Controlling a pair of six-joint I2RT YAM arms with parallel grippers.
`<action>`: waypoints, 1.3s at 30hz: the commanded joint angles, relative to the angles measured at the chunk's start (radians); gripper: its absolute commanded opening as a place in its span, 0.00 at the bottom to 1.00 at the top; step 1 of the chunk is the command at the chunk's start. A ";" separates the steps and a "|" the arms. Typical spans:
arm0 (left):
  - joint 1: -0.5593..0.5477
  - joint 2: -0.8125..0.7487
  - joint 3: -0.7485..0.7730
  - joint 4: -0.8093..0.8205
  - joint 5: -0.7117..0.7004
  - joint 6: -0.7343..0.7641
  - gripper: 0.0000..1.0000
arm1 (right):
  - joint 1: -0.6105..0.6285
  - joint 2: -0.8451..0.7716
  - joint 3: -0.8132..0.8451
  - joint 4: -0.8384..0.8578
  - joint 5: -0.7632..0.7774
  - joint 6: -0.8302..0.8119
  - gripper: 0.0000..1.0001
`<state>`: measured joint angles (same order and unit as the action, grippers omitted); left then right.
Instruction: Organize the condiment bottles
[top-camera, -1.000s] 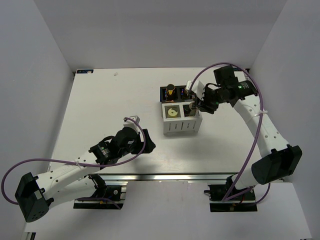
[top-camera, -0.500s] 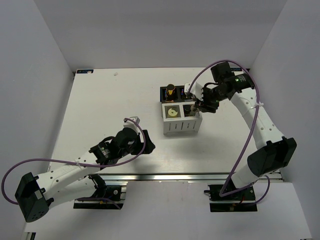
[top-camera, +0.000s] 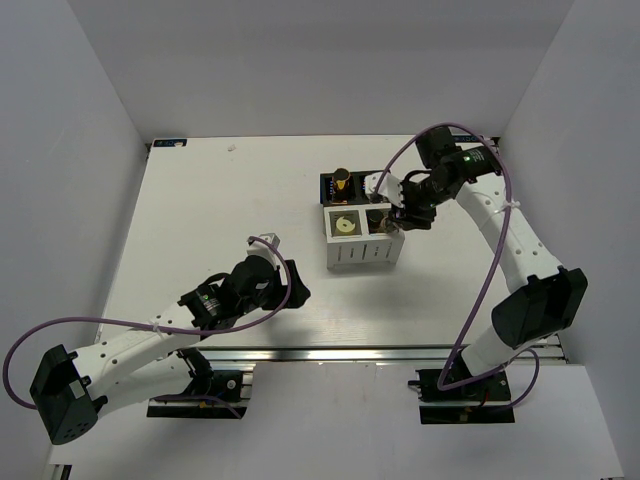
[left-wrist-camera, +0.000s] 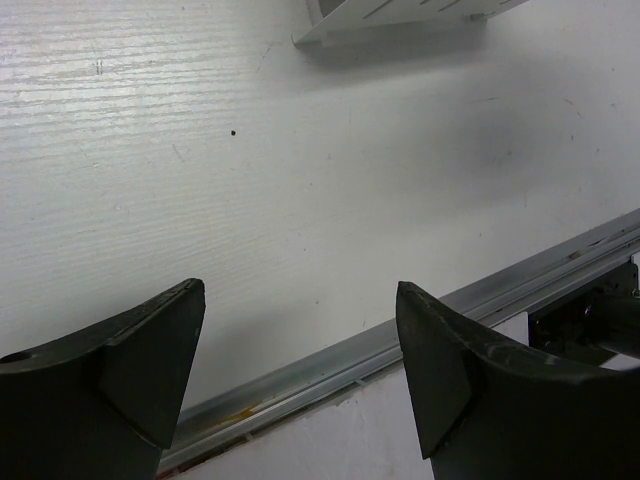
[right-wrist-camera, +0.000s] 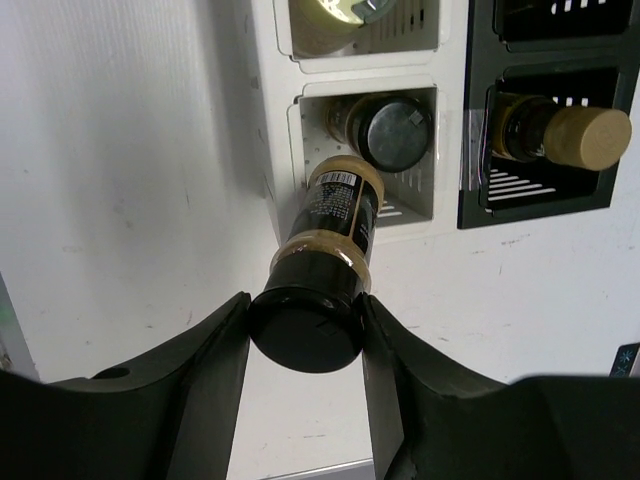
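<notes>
Right wrist, clearer than top: gripping brown jar (right-wrist-camera: 330, 215) by cap with right fingers (right-wrist-camera: 200, 400). Left wrist: left fingers (left-wrist-camera: 140, 350) spread, empty, over counter (left-wrist-camera: 300, 150).

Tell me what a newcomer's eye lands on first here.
First, the right gripper, clamped on a dark-capped brown jar and holding it at the four-compartment box, right of the table's centre. A similar jar already sits inside the box. Next, the left gripper, open and holding nothing, low over the table near its front edge.
</notes>
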<state>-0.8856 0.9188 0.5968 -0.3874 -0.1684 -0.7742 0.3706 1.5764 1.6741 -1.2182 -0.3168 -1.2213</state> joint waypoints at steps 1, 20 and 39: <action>-0.001 -0.024 -0.008 0.012 -0.002 0.006 0.87 | 0.017 0.017 0.035 -0.053 0.005 -0.168 0.00; 0.000 -0.034 -0.015 0.015 -0.008 0.006 0.87 | 0.030 0.071 0.087 -0.092 0.091 -0.282 0.00; -0.001 -0.038 -0.014 0.007 -0.014 0.006 0.87 | 0.034 0.143 0.108 -0.084 0.059 -0.258 0.41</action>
<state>-0.8856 0.8997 0.5945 -0.3878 -0.1707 -0.7742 0.4023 1.7096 1.7447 -1.2888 -0.2531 -1.4734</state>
